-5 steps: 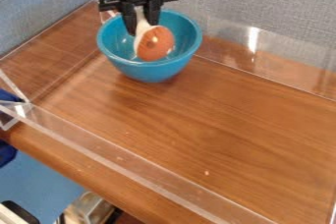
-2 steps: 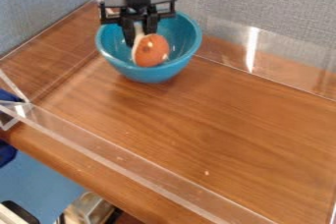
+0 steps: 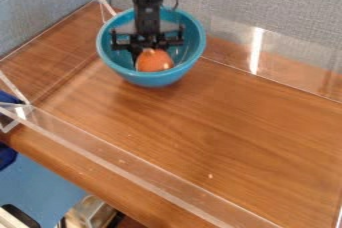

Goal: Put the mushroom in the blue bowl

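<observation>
Gripper (image 3: 151,48) pointing straight down, sunk inside the blue bowl (image 3: 187,34), below rim level. Fingers pinched tight on the mushroom (image 3: 155,60); reddish cap showing just under and between the tips, stem not visible from this angle. Long axis of the mushroom: can't tell, only a rounded orange-red blob in view.

Key relation: mushroom directly below the fingertips, toward the near side of the bowl, near or at the bowl floor. Contact with the floor not resolvable here. No sideways offset between fingers and bowl centre worth correcting; near bowl wall close to the mushroom.

Judgement: carry done, release step in hand. Only needs opening the fingers, then lifting straight up past the rim. Risk: cap sticking to a finger on the way out, or the black cross-bar clipping the near rim if lifted off-axis.

Bowl sitting at the far left end of the wooden table (image 3: 214,122).
</observation>
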